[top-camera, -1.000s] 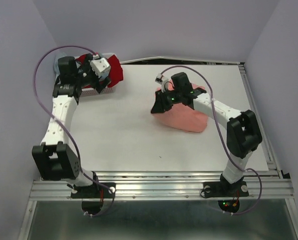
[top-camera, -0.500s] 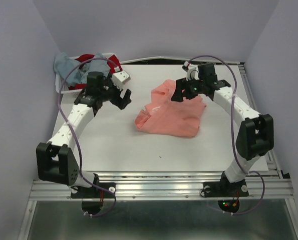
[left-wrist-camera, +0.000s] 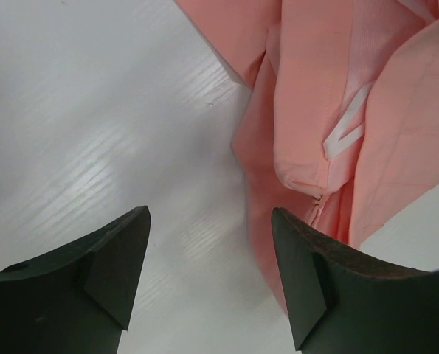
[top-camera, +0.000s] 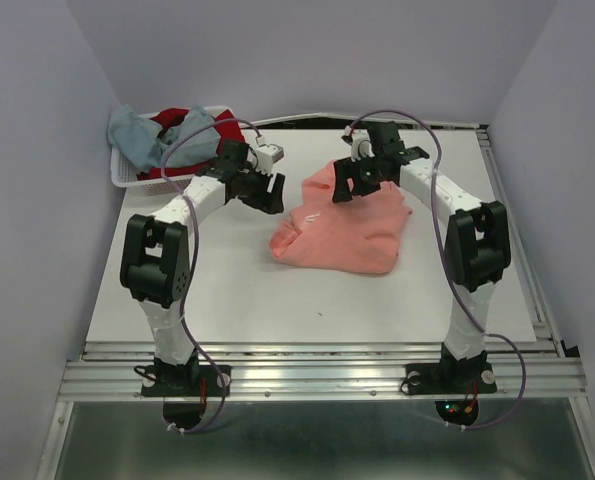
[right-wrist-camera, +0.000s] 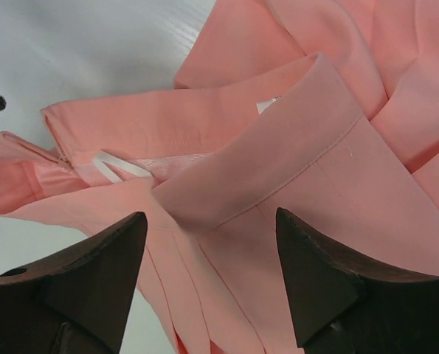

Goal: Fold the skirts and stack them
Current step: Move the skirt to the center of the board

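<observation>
Pink skirt (top-camera: 347,230) near open, empty left end effector (left-wrist-camera: 208,217), right end effector (right-wrist-camera: 210,217); basket (top-camera: 127,178) aside.

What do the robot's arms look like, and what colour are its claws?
The left arm and the right arm are white tubes joined by chunky black joints. A thin purple cable loops along each. The left claw and right claw each have two dark, wedge-shaped fingers. A small green light glows at the right arm's base.
</observation>
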Motion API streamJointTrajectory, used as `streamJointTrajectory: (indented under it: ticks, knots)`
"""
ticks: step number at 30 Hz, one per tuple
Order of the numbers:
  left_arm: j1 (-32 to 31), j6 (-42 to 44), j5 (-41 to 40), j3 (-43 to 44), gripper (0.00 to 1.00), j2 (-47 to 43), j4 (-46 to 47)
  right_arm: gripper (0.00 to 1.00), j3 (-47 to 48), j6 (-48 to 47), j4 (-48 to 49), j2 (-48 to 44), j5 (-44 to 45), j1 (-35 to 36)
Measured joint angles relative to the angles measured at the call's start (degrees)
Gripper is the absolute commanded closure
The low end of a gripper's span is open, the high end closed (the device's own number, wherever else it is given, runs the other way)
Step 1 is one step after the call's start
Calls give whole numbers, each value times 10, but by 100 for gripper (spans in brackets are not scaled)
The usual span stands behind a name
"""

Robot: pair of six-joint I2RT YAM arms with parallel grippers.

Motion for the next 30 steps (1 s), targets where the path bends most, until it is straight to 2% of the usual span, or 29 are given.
streamJointTrajectory:
  ticks: [5,10,12,13,15,17,20,22,24,30]
  knots:
    - [-14,-31,33,14,18,21,-5,32,46,15,-20,50,16,3]
    - [-24,-48,61,14,19,21,-1,52,59,29,-30,66,17,7]
    - [-29,-56,66,14,23,24,6,61,58,34,-32,66,11,7]
    - [-30,-60,66,15,24,27,9,69,58,37,-32,66,9,7]
    - [-36,-66,66,22,33,41,14,71,56,39,-33,65,1,7]
    - [-38,-71,65,31,41,62,19,59,50,40,-32,62,-8,7]
    - [-40,-78,65,32,63,88,22,34,40,39,-37,52,-17,7]
    - [-40,-82,65,32,70,96,22,21,27,28,-42,31,-23,7]
    - [-41,-85,65,32,73,99,23,17,22,12,-47,13,-30,7]
    - [-41,-90,66,33,76,99,28,17,24,-45,-56,-2,-34,13]
